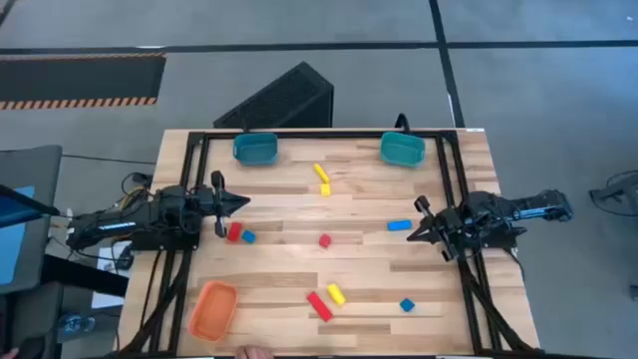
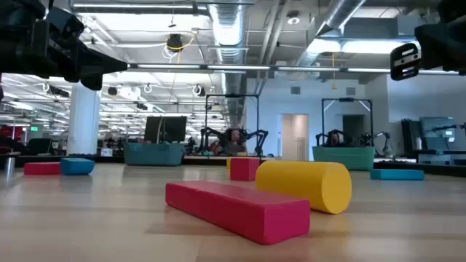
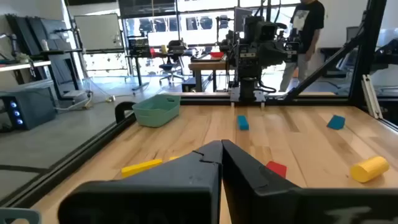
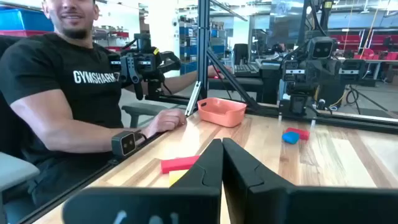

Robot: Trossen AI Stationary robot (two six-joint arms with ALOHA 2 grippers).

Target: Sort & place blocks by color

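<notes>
A: You had the left gripper (image 1: 242, 200) parked at the left side of the pale wooden table (image 1: 289, 254), fingers pinched together on nothing. Just beside its tip lay a small red block (image 1: 234, 232) touching a small blue block (image 1: 248, 236).

B: And your right gripper (image 1: 411, 235) sat at the right side, jaws closed and empty too. A short blue bar (image 1: 400, 225) lay just beside it, toward the table's middle.

A: Your blocks were scattered. Two yellow pieces, a short bar (image 1: 320, 172) and a cube (image 1: 325, 188), lay between the two teal plastic trays (image 1: 256, 149) along the far edge. A lone red cube (image 1: 325, 240) sat near the centre.

B: Near the front you had a long red bar (image 1: 319, 306) beside a yellow cylinder-like block (image 1: 336, 294), with a blue cube (image 1: 407, 305) off to their right. The orange plastic tray (image 1: 213, 309) at the front left corner held nothing I could see.

A: From table height, that red bar and yellow roller filled the foreground. A person in a black T-shirt (image 4: 68, 106) sat at the front edge, a hand (image 4: 165, 121) resting on the table near the orange tray.
</notes>
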